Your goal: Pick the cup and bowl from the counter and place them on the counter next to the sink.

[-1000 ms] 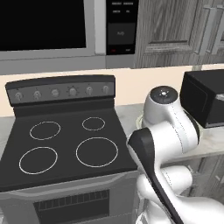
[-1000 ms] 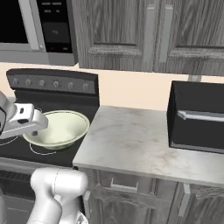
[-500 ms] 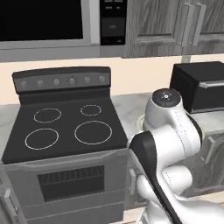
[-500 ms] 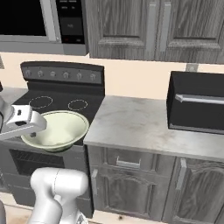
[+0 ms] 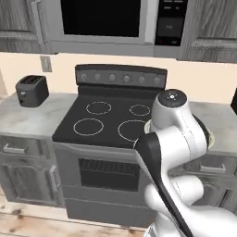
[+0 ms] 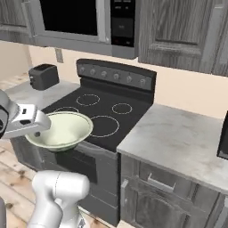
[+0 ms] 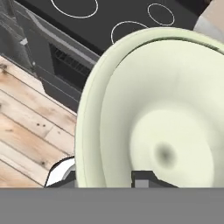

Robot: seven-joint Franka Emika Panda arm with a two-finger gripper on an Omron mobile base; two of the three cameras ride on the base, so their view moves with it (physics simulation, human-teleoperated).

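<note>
The wide, pale cream-green bowl hangs level in the air in front of the stove's front edge, above the wooden floor. My gripper is shut on its near rim. In the hand view the bowl is seen from above, and the gripper pinches the rim with one dark fingertip inside it. In the left base view a sliver of the bowl peeks out behind my arm. The cup and the sink are out of view. The marbled counter lies right of the stove, and more counter lies left of it.
A black stove with four ring burners sits between the counter stretches, its oven door below. A dark toaster stands on the left counter. A microwave and grey cabinets hang above. A black appliance's edge shows at far right.
The whole scene has slid right in both base views, so the camera has moved left along the kitchen. The toaster and left counter came into view. The bowl stays in the gripper.
</note>
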